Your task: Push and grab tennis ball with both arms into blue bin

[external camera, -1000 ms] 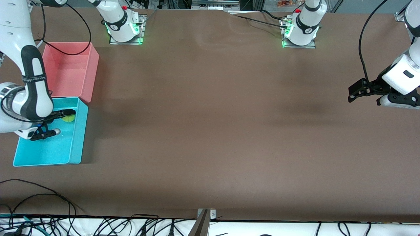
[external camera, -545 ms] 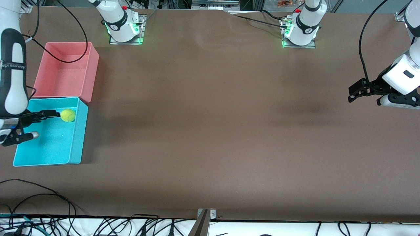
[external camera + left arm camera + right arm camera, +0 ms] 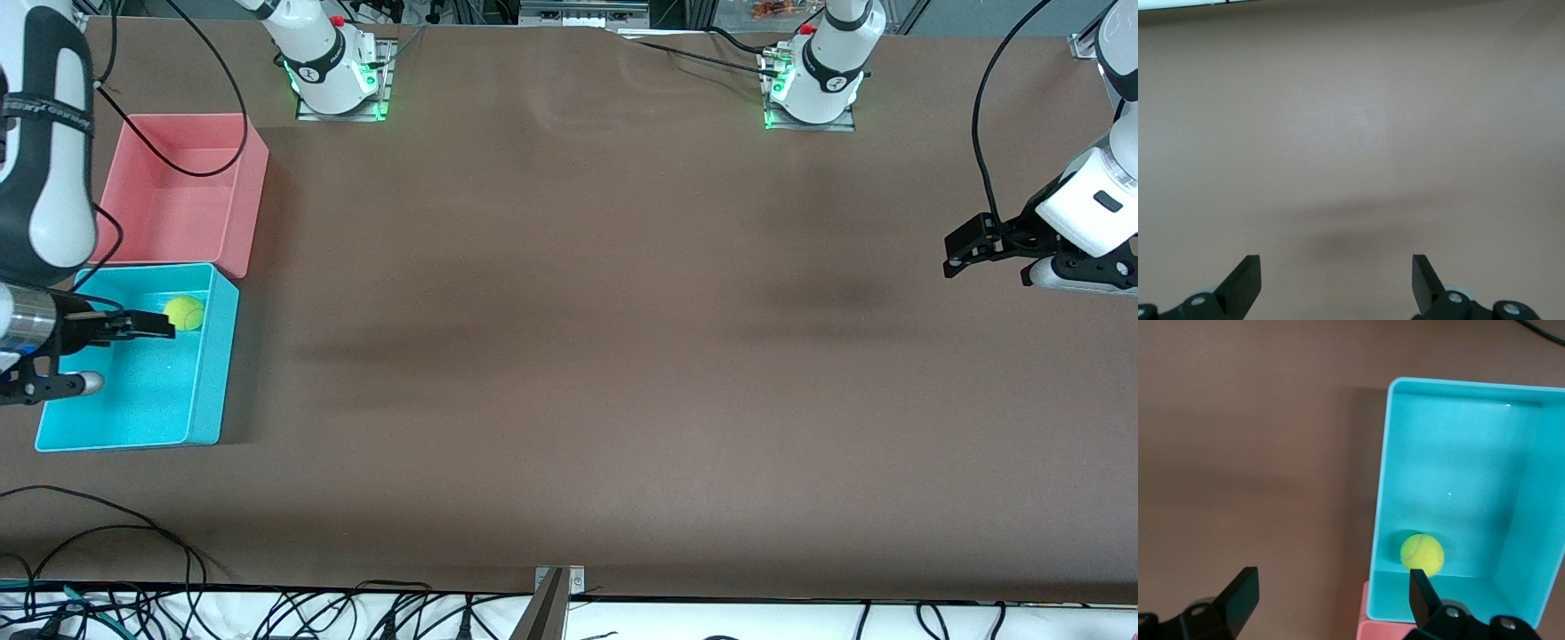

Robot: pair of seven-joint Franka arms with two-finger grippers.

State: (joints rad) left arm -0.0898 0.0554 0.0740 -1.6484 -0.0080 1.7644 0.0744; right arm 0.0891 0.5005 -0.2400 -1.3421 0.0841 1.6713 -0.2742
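The tennis ball point(image 3: 184, 313) lies loose on the floor of the blue bin point(image 3: 213, 373), close to the wall that adjoins the pink bin. It also shows in the right wrist view point(image 3: 1422, 555), inside the blue bin point(image 3: 1381, 487). My right gripper point(image 3: 132, 355) is open and empty above the blue bin, one finger point(image 3: 147, 324) just beside the ball and apart from it. In the right wrist view, the right gripper point(image 3: 1331, 593) holds nothing. My left gripper point(image 3: 987, 265) waits open and empty above bare table at the left arm's end, and its own view point(image 3: 1337, 280) shows only table.
A pink bin point(image 3: 240, 178) stands empty against the blue bin, farther from the front camera; a corner of it shows in the right wrist view point(image 3: 1368, 630). A black cable point(image 3: 222, 71) hangs over it. More cables lie along the table's front edge point(image 3: 133, 542).
My right gripper drew back off the ball toward the right arm's end of the table, and the ball now shows whole in the blue bin. The left arm has not moved.
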